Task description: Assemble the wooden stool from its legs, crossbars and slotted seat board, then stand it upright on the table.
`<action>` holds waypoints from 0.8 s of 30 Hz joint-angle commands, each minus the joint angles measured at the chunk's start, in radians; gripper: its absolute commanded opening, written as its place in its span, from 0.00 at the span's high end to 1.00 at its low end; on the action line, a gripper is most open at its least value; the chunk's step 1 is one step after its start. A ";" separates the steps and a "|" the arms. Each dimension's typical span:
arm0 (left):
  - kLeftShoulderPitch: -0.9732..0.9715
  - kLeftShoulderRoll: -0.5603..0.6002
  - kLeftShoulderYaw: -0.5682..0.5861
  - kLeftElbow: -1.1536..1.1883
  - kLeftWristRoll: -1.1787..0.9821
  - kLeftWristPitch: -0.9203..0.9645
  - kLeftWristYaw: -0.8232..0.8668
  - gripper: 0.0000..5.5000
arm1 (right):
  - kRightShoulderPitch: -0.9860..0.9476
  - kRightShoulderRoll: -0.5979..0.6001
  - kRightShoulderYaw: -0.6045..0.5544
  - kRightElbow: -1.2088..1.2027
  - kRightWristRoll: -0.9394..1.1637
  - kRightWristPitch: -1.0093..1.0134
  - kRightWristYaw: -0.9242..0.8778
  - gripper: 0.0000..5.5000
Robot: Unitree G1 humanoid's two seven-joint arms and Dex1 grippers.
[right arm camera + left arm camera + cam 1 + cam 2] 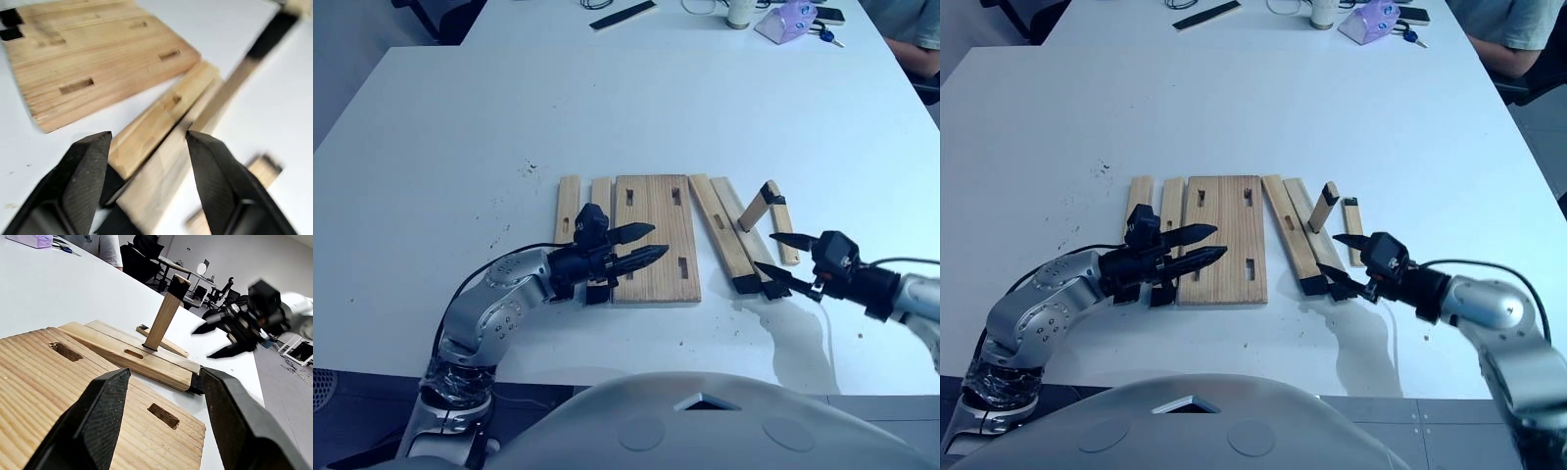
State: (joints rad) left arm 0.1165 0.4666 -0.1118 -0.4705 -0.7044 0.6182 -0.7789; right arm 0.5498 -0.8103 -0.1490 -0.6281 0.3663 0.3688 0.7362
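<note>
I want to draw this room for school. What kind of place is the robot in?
Probably an office or a lab workroom. The wooden seat board lies on a big white table, and black office chairs and desks stand in the room behind.

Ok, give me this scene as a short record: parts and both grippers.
Seat board: flat on table, four slots showing, nothing fitted.
Left legs: two, flat beside board's left edge.
Right legs: two, flat just right of board.
Upright crossbar: lower end fitted into the outer of the right legs.
Flat crossbar: on table, right of them.
Left gripper: open, over board's near left part.
Right gripper: open, at right legs' near ends.
</note>
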 commanded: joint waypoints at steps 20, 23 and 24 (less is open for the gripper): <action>0.006 0.003 -0.005 0.001 0.026 -0.015 0.020 0.52 | -0.020 0.206 0.148 0.127 -0.171 0.051 -0.225 0.49; 0.002 0.005 -0.007 0.003 0.025 -0.013 0.018 0.52 | -0.019 0.222 0.162 0.139 -0.193 0.046 -0.244 0.49; 0.000 0.005 -0.007 0.004 0.025 -0.012 0.017 0.52 | -0.022 0.225 0.163 0.143 -0.197 0.049 -0.251 0.49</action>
State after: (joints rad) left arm 0.1280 0.4632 -0.1160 -0.4693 -0.6870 0.5995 -0.7628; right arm 0.5119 -0.5920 -0.0012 -0.5212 0.2000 0.3860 0.5046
